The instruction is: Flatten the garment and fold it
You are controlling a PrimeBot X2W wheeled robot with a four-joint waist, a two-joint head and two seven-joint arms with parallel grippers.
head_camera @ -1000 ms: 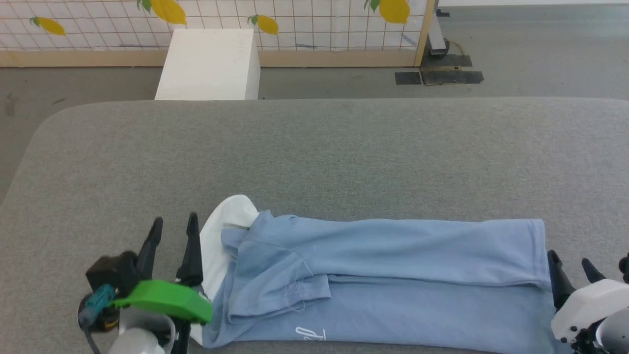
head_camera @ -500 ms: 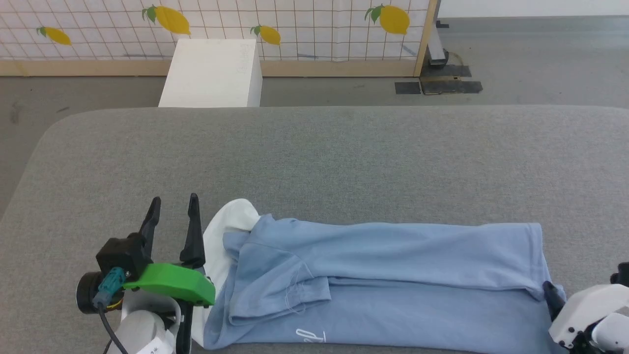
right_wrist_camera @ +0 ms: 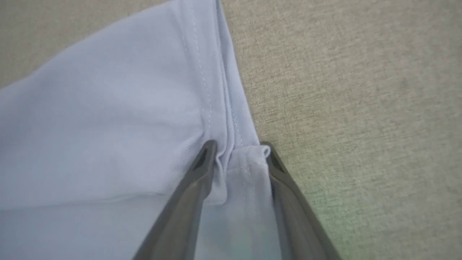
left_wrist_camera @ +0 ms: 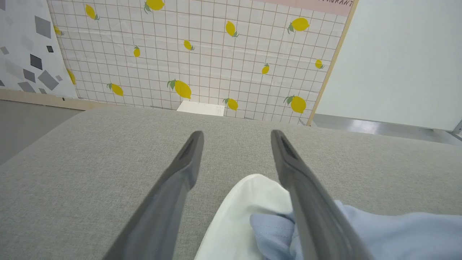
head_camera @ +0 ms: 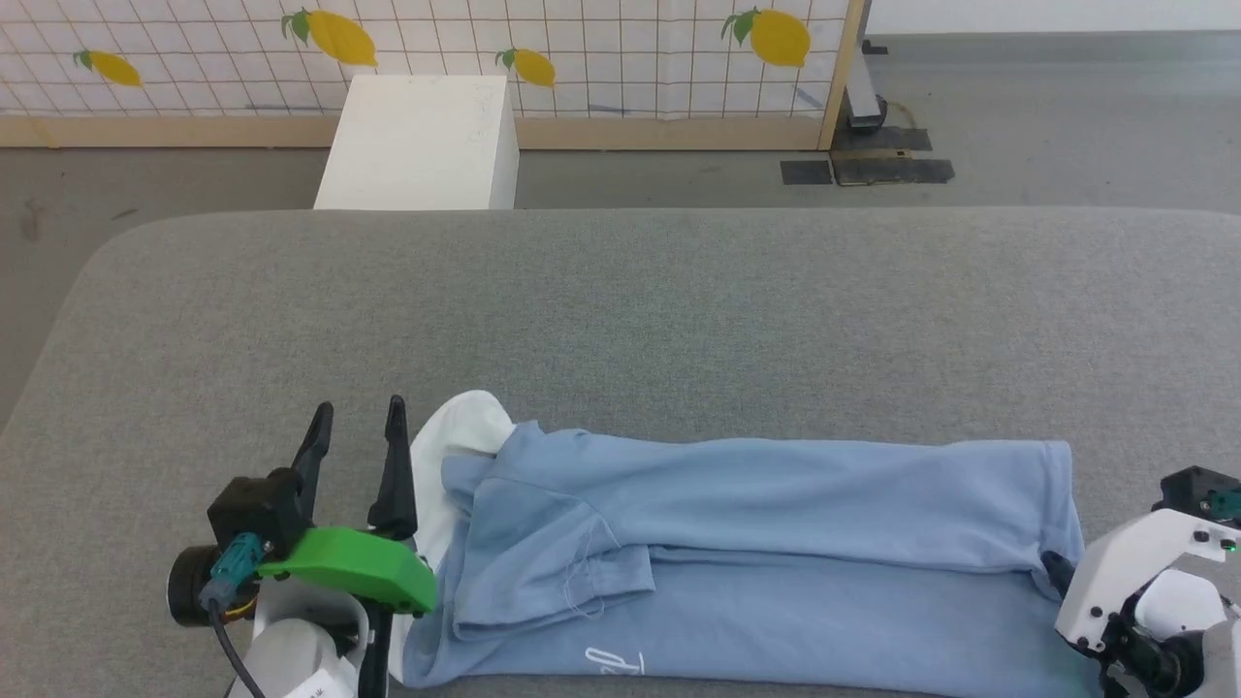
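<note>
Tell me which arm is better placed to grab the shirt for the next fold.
Right, likely. The right gripper straddles the garment at its hem, cloth between its fingers; the left gripper stands open at the white collar.

Pink banner (left_wrist_camera: pixel 296 2) — "…RANT"; garment (head_camera: pixel 776 523) logo (head_camera: pixel 613 662) illegible

The shirt (head_camera: pixel 776 543) lies along the near edge of the grey table (head_camera: pixel 620 320). The left gripper (head_camera: pixel 360 404) stands open beside its white collar (head_camera: pixel 456 436).
</note>
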